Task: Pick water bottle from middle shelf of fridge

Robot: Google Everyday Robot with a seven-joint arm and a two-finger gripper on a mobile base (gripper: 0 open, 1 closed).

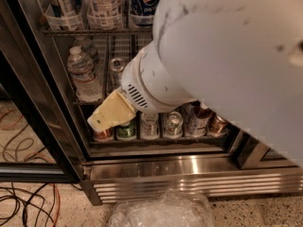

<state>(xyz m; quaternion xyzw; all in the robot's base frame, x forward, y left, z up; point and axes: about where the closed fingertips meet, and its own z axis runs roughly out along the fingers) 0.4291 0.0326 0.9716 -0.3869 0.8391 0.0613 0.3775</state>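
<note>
Cream pincer (111,116) hovering low, just right of the water bottle (84,74)
I'm judging this the approach: bottle standing left on the middle shelf (122,46); pincer's empty, open or shut I cannot tell; next needs raising and lining up.

Top rack (94,32), 12 o'clock: a blue Pepsi can (144,4) is shown beside labelled containers held in round clear cups (102,14). Bottom rack (156,140), 6 o'clock: a row of cans (149,126) is seen upright, partly hidden at 8 o'clock by the yellowish gripper (102,121). A bottle of brownish drink (199,119) is set among them. On the speckled floor (255,212), cables (23,202) are seen at 7 o'clock and crumpled clear plastic (163,212) at 6 o'clock.
</note>
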